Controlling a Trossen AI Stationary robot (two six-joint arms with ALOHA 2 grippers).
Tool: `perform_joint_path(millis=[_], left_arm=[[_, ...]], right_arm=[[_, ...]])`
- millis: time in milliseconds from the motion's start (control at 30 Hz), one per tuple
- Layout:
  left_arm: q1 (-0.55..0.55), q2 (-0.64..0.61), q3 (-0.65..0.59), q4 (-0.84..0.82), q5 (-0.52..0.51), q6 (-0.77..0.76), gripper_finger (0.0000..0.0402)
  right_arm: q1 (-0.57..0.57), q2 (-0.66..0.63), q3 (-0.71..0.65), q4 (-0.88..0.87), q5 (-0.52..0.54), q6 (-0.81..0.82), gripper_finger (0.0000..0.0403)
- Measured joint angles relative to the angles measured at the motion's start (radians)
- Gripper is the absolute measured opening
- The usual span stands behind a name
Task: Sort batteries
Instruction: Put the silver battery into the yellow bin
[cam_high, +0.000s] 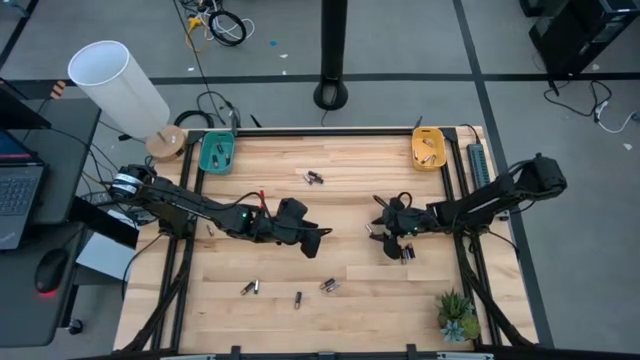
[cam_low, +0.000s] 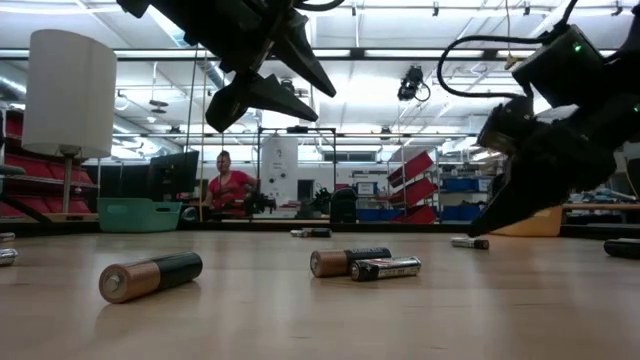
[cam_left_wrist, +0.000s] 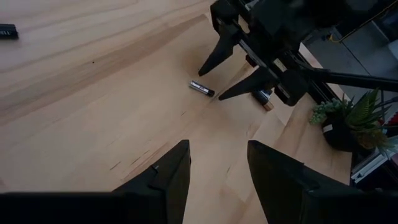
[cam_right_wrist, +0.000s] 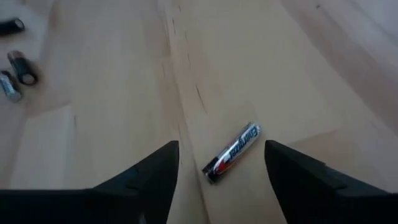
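Both hands open; orange tray (cam_high: 429, 148) holds batteries (cam_high: 431, 146), teal tray (cam_high: 217, 154) too.

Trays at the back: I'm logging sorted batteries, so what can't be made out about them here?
- Teal tray, high view: contents too small to count.
- Orange tray, high view: likewise.
- Low view: orange tray mostly hidden behind the right gripper; both trays' walls hide their insides.
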Motion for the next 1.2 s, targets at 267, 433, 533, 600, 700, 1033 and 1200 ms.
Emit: perform_joint_path(millis=[267, 433, 533, 600, 700, 1033, 1200], left_arm=[[0.000, 0.000, 0.000, -0.001, -0.007, 0.017, 0.0172], [0.000, 0.000, 0.000, -0.001, -0.007, 0.015, 0.0172], [0.000, 0.000, 0.000, -0.001, -0.007, 0.013, 0.0172], [0.000, 0.000, 0.000, -0.001, -0.007, 0.012, 0.0172], [0.000, 0.000, 0.000, -0.001, -0.007, 0.012, 0.0172], [0.002, 0.000, 0.000, 0.001, -0.026, 0.012, 0.0172], [0.019, 0.000, 0.000, 0.008, -0.031, 0.012, 0.0172]], right_arm=[[0.017, 0.188, 0.000, 0.215, 0.037, 0.001, 0.0208], [0.017, 0.253, 0.001, 0.295, 0.046, -0.023, 0.0148], [0.016, 0.269, 0.002, 0.302, 0.049, -0.050, 0.0084], [0.016, 0.270, 0.002, 0.302, 0.047, -0.058, 0.0039], [0.014, 0.266, 0.004, 0.303, 0.027, -0.090, 0.0023], [-0.053, 0.205, 0.001, 0.311, -0.064, -0.103, 0.0025], [-0.071, 0.190, 0.017, 0.316, -0.094, -0.132, 0.0032]])
